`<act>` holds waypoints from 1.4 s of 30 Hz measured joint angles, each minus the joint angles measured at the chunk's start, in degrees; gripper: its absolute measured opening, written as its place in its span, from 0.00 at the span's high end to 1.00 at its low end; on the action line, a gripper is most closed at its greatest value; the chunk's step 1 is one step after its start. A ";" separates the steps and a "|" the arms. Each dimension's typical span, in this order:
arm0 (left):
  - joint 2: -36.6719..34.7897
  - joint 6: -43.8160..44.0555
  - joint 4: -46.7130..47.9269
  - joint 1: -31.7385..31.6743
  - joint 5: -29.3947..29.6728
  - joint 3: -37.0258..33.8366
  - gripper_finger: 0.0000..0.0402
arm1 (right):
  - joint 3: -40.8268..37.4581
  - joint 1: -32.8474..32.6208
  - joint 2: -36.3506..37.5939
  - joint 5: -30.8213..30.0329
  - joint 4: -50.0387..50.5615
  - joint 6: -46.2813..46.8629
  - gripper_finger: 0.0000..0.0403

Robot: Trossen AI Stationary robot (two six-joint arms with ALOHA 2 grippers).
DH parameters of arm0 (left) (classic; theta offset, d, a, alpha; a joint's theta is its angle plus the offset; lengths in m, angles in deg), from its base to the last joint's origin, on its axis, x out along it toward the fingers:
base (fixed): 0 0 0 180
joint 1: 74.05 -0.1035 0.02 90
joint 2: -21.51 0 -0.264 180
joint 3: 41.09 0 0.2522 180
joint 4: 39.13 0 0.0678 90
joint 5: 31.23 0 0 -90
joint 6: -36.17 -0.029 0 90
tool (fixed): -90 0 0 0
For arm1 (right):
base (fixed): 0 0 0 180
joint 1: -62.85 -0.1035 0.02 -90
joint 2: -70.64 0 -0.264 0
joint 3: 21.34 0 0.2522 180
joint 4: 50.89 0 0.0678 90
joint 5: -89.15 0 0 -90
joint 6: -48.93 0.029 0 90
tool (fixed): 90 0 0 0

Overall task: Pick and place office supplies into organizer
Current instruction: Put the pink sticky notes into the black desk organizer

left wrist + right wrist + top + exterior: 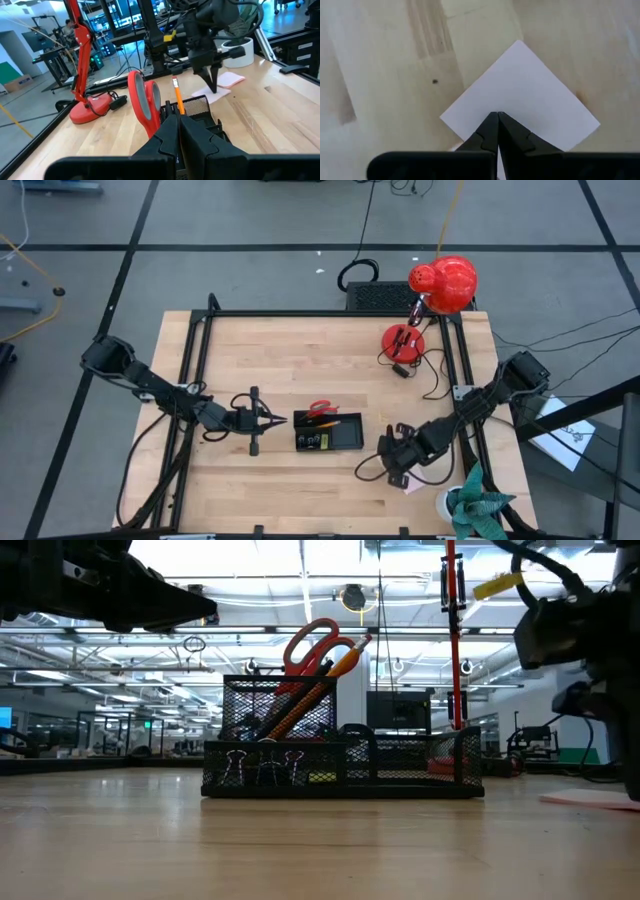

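The black mesh organizer (328, 432) stands mid-table. In it, red-handled scissors (312, 640), an orange pencil (335, 668) and dark pens stand upright. Binder clips (262, 766) and a yellow-green bit (322, 778) lie in its low front compartments. My left gripper (272, 420) is shut and level, just left of the organizer, and holds nothing. Right of the organizer, my right gripper (214, 89) is shut and points steeply down over a white sheet (522, 97) on the table. A pink sticky-note pad (231, 78) lies just beyond the sheet. My right gripper comes from above, slanting down, with its shut fingertips (496, 120) over the white sheet's middle. The sheet lies flat on the table. I cannot tell whether the tips touch it.
A red desk lamp (442, 283) and its base (403, 340) stand at the far right, with cables around them. A white cup holding a teal plant (472, 505) sits at the near right corner. Black frame rails (200, 370) run along the table's left, right and far sides.
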 joint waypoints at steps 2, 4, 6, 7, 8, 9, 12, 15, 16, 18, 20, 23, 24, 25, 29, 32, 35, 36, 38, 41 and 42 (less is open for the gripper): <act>0.01 0.00 0.02 0.01 0.00 0.00 0.94 | 0.06 -0.33 -0.04 -1.81 -0.15 -0.35 1.00; 0.01 0.00 0.01 0.01 0.00 0.00 0.94 | 0.92 -0.77 -0.08 -3.88 1.92 -1.00 1.00; 0.00 0.00 0.00 0.00 0.00 0.00 0.94 | 2.35 -1.06 -0.08 -5.01 4.65 -1.85 1.00; 0.02 0.00 0.04 0.02 0.00 0.00 0.94 | 3.41 -1.18 -0.08 -5.51 6.22 -1.98 0.99; 0.00 0.00 0.05 0.02 0.00 0.00 0.94 | 4.75 -1.29 -0.08 -5.99 8.08 -2.05 0.98; 0.02 -0.02 0.05 0.01 0.00 0.00 0.94 | 6.07 -1.32 -0.07 -6.07 9.76 -2.49 0.96; 0.01 -0.04 0.10 0.01 0.00 0.00 0.94 | 10.16 -1.32 -0.02 -6.22 13.70 -4.62 0.86; 0.01 -0.22 0.23 0.01 0.00 0.00 0.94 | 12.92 -1.32 0.07 -6.25 14.48 -9.06 0.71; 0.00 -0.22 0.28 0.00 0.00 0.00 0.94 | 13.36 -1.32 0.07 -6.25 14.51 -10.89 0.66; 0.02 -0.08 0.38 0.02 0.00 0.00 0.94 | 13.74 -1.32 0.07 -6.15 14.61 -14.55 0.56; 0.01 0.02 0.50 0.01 0.00 0.00 0.94 | 13.75 -1.44 0.07 -6.07 15.51 -18.30 0.46; 0.01 0.08 1.05 0.00 0.00 0.00 0.94 | 13.75 -2.33 0.07 -6.06 18.45 -23.10 0.35; 0.01 0.17 1.42 0.00 0.00 0.00 0.94 | 13.75 -2.56 0.07 -6.08 19.38 -24.43 0.32; 0.02 0.22 1.70 0.02 0.00 -0.02 0.94 | 13.75 -2.73 0.07 -6.08 20.16 -25.38 0.29; 0.02 0.20 1.84 0.01 0.00 -0.02 0.94 | 13.75 -2.84 0.07 -6.17 22.52 -29.58 0.21; 0.02 0.17 1.96 -0.13 0.00 -0.02 0.94 | 13.75 -2.83 0.09 -6.52 23.38 -34.50 0.17; 0.02 0.23 2.23 -0.60 0.00 -0.02 0.94 | 13.75 -1.88 0.11 -7.98 23.78 -39.51 0.16; 0.02 0.48 2.30 -0.83 0.00 -0.02 0.94 | 13.75 -1.23 0.11 -7.87 23.74 -40.28 0.15; 0.02 1.07 2.94 -1.24 0.00 -0.02 0.94 | 13.75 0.48 0.11 -6.94 23.67 -40.74 0.16; 0.02 1.81 4.52 -1.77 0.00 -0.02 0.94 | 13.75 3.17 0.11 -2.97 23.65 -43.39 0.16; 0.02 1.95 4.87 -1.94 0.00 -0.02 0.94 | 13.63 4.00 0.11 -1.60 23.07 -44.34 0.16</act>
